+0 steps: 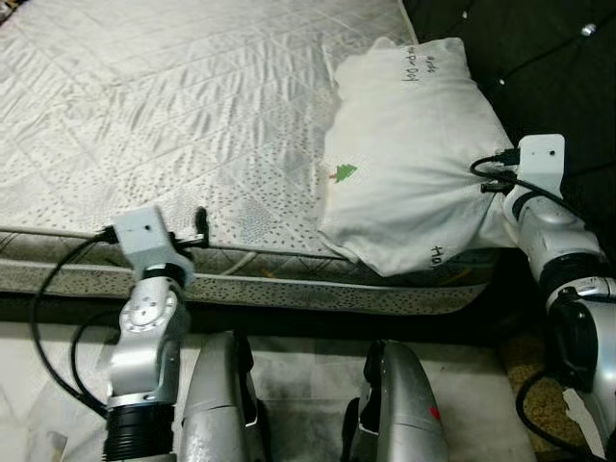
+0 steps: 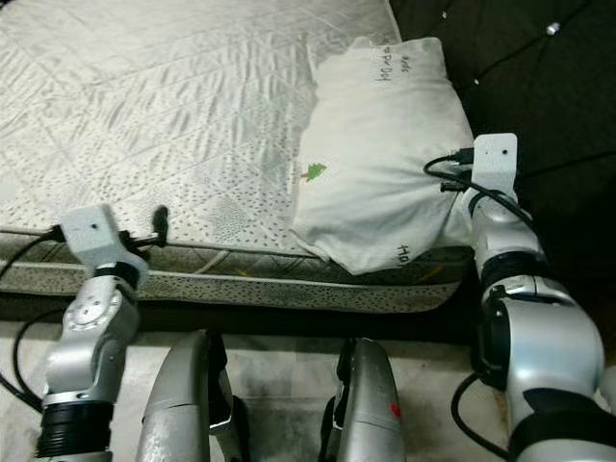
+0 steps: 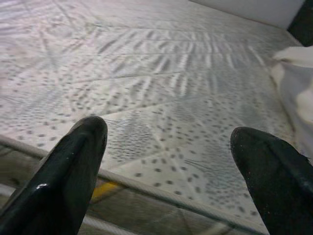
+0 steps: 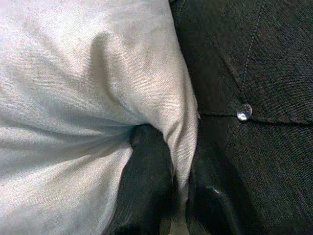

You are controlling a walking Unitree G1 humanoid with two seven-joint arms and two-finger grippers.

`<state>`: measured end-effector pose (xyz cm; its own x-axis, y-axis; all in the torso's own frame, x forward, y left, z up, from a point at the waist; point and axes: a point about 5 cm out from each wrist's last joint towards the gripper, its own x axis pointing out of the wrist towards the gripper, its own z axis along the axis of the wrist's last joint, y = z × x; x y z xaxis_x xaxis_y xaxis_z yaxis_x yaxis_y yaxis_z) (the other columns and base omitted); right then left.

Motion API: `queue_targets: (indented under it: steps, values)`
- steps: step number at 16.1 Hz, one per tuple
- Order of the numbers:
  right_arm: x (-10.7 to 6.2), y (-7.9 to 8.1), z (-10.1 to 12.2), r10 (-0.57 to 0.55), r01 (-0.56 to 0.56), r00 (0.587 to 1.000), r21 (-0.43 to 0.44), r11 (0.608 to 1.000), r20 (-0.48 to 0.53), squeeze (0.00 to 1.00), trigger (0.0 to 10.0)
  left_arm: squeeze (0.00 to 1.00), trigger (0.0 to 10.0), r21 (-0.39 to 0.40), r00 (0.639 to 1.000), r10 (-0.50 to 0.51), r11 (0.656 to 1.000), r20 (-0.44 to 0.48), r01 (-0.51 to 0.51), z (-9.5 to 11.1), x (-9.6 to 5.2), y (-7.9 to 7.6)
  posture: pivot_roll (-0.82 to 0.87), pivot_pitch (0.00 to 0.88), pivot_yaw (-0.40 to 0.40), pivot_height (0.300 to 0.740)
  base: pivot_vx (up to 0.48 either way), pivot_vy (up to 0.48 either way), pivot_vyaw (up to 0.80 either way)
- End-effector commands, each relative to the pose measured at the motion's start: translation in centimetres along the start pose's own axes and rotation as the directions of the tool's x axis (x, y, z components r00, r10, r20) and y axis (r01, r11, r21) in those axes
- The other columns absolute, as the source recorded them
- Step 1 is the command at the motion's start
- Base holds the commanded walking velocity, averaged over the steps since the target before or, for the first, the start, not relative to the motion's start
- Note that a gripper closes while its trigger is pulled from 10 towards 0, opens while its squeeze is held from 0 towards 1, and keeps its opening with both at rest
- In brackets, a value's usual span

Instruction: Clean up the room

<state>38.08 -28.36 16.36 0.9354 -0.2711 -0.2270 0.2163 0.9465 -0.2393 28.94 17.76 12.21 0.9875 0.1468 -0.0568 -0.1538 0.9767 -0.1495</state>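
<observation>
Closest in, the robot's two silver legs [image 1: 289, 404] stand on the floor right by the bed [image 1: 144, 115]. The robot is close so its arms can reach over the mattress.

The left hand [image 1: 199, 226] waits at the near edge of the bed. Its two black fingers [image 3: 63, 171] are spread wide apart with nothing between them. It is not touching the pillow, so it looks like it is just waiting.

A bit farther on, the right hand [image 4: 171, 191] is pinched tight on the side of the white pillow [image 1: 409, 154]. The cloth bunches up between its fingers, and folds run toward that spot. It probably holds the edge there so it can pull or lift the pillow.

The pillow lies at the right end of the bed, and its near corner sticks out past the mattress edge. It has a small green tree [image 1: 343, 173] on it. Behind it is the dark padded headboard [image 1: 539, 58]. I think the pillow should sit straight against it.
</observation>
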Motion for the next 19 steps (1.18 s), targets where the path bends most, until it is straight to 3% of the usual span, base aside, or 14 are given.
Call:
queue_targets:
  steps: [1,2,3,4,5,6,7,10,14,17,19]
  values:
    - [-0.1,-1.6,1.6,-0.047,0.048,0.995,-0.014,0.999,0.085,0.00,2.8,0.00,10.0,-0.007,1.000,-0.011,1.000,0.002,0.011,-0.1,0.1,-0.4,0.10,0.033,-0.064,0.568,0.000,0.000,0.00]
    - [-0.1,-0.1,1.0,0.009,-0.007,0.995,-0.028,1.000,0.101,0.00,4.9,0.00,10.0,-0.020,0.999,-0.030,0.999,0.022,0.031,0.4,0.3,-1.1,0.10,0.026,-0.060,0.568,0.000,0.000,0.00]
    - [-0.1,0.3,0.9,0.017,-0.012,0.995,-0.045,0.999,0.100,0.00,9.1,0.00,10.0,-0.019,0.999,-0.034,0.999,0.024,0.035,0.4,0.4,-1.1,0.10,0.022,-0.058,0.568,0.000,0.000,0.00]
    - [-0.1,0.4,0.8,0.015,-0.011,0.995,-0.040,0.999,0.101,0.00,10.0,0.00,10.0,-0.018,0.999,-0.035,0.999,0.024,0.035,0.4,0.4,-1.1,0.10,0.022,-0.058,0.568,0.000,0.000,0.00]
    - [-0.1,1.0,0.7,0.026,-0.022,0.994,-0.035,0.999,0.102,0.00,10.0,0.00,10.0,-0.015,0.999,-0.035,0.999,0.024,0.036,0.4,0.5,-1.0,0.10,0.020,-0.058,0.568,0.000,0.000,0.00]
    - [-0.1,1.2,0.6,0.033,-0.031,0.995,-0.022,0.999,0.094,0.38,10.0,0.00,10.0,-0.013,0.999,-0.035,0.999,0.024,0.036,0.4,0.4,-1.0,0.10,0.020,-0.058,0.568,0.000,0.000,0.00]
    - [-0.1,1.5,0.5,0.046,-0.048,0.994,0.014,0.999,0.099,1.00,10.0,0.00,10.0,-0.011,0.999,-0.034,0.999,0.025,0.035,0.4,0.4,-0.9,0.10,0.020,-0.058,0.568,0.000,0.000,0.00]
    - [-0.1,2.4,-0.3,0.052,-0.051,0.996,-0.009,0.999,0.069,1.00,10.0,0.00,10.0,-0.010,0.999,-0.028,1.000,0.024,0.029,0.4,0.4,-0.9,0.10,0.016,-0.064,0.568,0.000,0.000,0.00]
    - [-0.3,2.5,-1.4,-0.039,0.042,0.998,-0.053,0.998,0.055,1.00,10.0,0.00,10.0,-0.004,1.000,-0.021,1.000,0.016,0.021,0.2,0.3,-0.8,0.10,0.020,-0.062,0.568,0.000,0.000,0.00]
    - [-0.5,3.0,-1.7,-0.087,0.088,0.993,-0.015,0.996,0.079,1.00,10.0,0.00,10.0,-0.002,1.000,-0.020,1.000,0.015,0.020,0.1,0.3,-0.8,0.10,0.022,-0.061,0.568,0.000,0.000,0.00]
    - [-1.0,4.7,-3.2,-0.050,0.049,0.997,0.020,0.999,0.052,1.00,10.0,0.00,10.0,-0.001,1.000,-0.016,1.000,0.010,0.016,-0.1,0.0,-0.7,0.09,0.027,-0.062,0.568,0.000,0.000,0.00]
